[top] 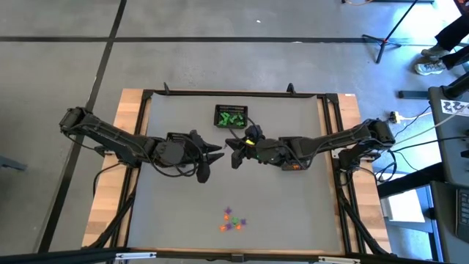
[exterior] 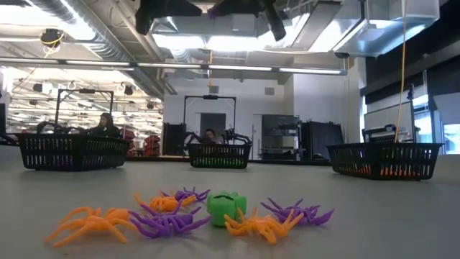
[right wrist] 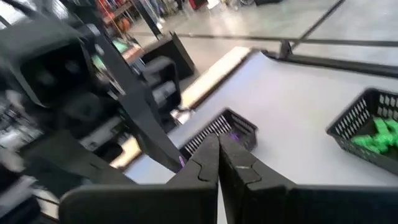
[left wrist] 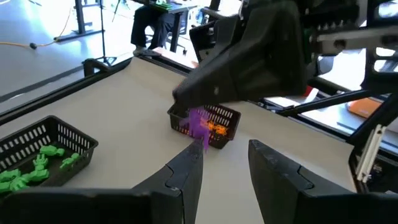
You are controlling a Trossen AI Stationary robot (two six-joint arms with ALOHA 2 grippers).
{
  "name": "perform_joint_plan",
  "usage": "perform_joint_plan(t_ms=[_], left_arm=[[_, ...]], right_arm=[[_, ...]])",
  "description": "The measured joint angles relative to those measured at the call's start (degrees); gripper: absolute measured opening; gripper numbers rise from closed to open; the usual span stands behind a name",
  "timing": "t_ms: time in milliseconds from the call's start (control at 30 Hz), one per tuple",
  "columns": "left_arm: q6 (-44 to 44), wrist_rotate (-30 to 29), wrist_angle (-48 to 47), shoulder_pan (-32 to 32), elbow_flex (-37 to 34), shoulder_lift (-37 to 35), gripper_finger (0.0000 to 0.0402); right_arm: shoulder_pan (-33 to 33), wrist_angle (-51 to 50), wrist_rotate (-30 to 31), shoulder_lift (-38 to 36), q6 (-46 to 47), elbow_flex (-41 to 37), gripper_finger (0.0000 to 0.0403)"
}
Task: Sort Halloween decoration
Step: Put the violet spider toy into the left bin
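My right gripper [top: 233,147] hangs over the table's middle, shut on a purple trinket [left wrist: 198,123]. Facing it from the left, my left gripper [top: 212,157] is open with nothing between its fingers [left wrist: 186,171]. A pile of purple, orange and green Halloween decoration [top: 231,220] lies near the front edge, resting on its legs [exterior: 180,216]. A black basket of green pieces [top: 231,116] stands at the far middle. A basket with orange pieces [left wrist: 214,127] stands below my right arm. A basket with purple pieces [right wrist: 224,132] stands below my left arm. My right gripper pinches the purple trinket's upper end [left wrist: 194,113] between its two shut fingers, as the left wrist view shows. The fingers come from the table's right, slanting slightly down. The trinket hangs below the fingertips, lifted clear of the table, in front of the orange basket.
The three black mesh baskets [exterior: 72,151] [exterior: 219,153] [exterior: 384,160] stand in a row across the far half. A black frame [top: 333,147] edges the grey mat. Bare mat lies between the baskets and the pile. People sit in the room beyond the table [exterior: 106,126].
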Motion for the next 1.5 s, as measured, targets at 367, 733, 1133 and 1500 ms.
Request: perform_joint_plan(t_ms=[367, 733, 1133, 1500], left_arm=[[-0.41, -1.76, 1.25, 0.77, 0.00, 1.12, 0.0122], [-3.13, -1.08, -0.05, 1.77, -0.02, 2.89, 0.0122], [-3.00, -1.97, -0.17, 1.92, -0.02, 2.97, 0.0095], [-3.01, -0.65, -0.28, 1.92, -0.02, 2.97, 0.0006]], right_arm=[[0.00, 0.04, -1.89, 2.01, 2.39, -0.10, 0.0000], [0.00, 1.44, -1.99, 1.95, 2.36, -0.10, 0.0000], [0.00, 1.44, -2.41, 1.92, 2.28, -0.10, 0.0000], [0.00, 1.66, -2.45, 1.84, 1.86, -0.10, 0.0002]])
